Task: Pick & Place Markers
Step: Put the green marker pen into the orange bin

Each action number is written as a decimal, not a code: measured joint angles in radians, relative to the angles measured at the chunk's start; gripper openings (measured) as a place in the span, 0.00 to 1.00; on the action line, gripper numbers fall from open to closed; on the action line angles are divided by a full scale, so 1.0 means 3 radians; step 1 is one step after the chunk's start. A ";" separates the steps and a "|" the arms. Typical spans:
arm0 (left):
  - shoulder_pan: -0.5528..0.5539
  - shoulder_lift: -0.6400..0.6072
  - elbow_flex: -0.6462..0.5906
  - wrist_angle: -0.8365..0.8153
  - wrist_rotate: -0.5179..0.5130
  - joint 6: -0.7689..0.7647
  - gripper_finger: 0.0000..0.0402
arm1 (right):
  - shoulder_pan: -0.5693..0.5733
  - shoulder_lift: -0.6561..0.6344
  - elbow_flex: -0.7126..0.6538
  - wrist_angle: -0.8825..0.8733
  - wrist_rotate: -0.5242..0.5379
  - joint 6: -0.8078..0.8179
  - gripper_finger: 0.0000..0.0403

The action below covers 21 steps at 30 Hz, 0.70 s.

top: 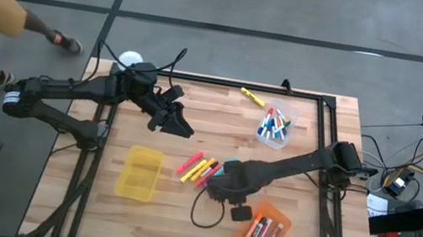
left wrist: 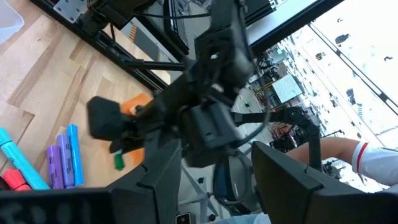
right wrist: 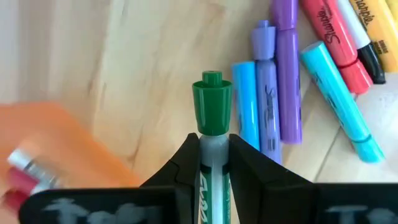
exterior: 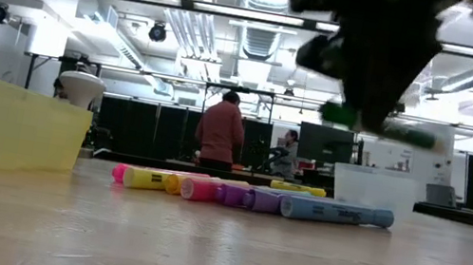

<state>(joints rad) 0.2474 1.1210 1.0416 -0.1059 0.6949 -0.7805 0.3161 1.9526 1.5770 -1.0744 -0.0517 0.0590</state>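
A: Largest items first?

B: Wooden table (top: pixel 96 202). Left arm, waiting over the far left part of the table; left gripper (top: pixel 179 124) with fingers spread, nothing between them.

A: Right arm?

B: Reaches in from the right edge; right gripper (right wrist: pixel 214 163) hangs above the table, clear of the board in the low view. Its jaws are closed on a green marker (right wrist: pixel 212 124). The grey barrel sits clamped between the two dark fingers; the green cap pokes out beyond the fingertips.

A: Bins?

B: Yellow bin (top: pixel 140 172), well off to one side of the right jaws. Orange bin (top: pixel 265 227), just beside those jaws, several markers inside. Clear bin (top: pixel 277 122), farther off, toward the table's far edge, more markers in it.

A: Loose markers?

B: A cluster of markers (top: pixel 202 169) lying flat on the wood right next to the jaws, touching one another: yellow, pink and red in the high view. In the right wrist view, two light blue markers (right wrist: pixel 247 106) and two purple ones (right wrist: pixel 283 74) lie just past the green cap, under the held pen. One lone yellow marker (top: pixel 252 97) near the far edge, well apart from the jaws.

A: Anything beyond the table?

B: A person (exterior: pixel 220 133) standing in the room behind.
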 joint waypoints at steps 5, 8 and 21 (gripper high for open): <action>0.0000 0.0000 0.0000 0.0000 0.0000 -0.0001 0.47 | 0.0180 -0.0047 0.0239 -0.0444 -0.0133 0.0039 0.13; 0.0000 0.0000 0.0000 0.0000 0.0000 -0.0002 0.47 | 0.0366 -0.0136 0.0267 -0.0518 -0.0293 0.0110 0.13; 0.0000 0.0000 -0.0002 0.0000 -0.0002 0.0016 0.47 | 0.1028 -0.0262 -0.0156 -0.0273 -0.0358 0.0436 0.14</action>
<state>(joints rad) 0.2474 1.1210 1.0411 -0.1059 0.6942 -0.7757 0.6246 1.8741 1.5302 -1.1563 -0.1590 0.1896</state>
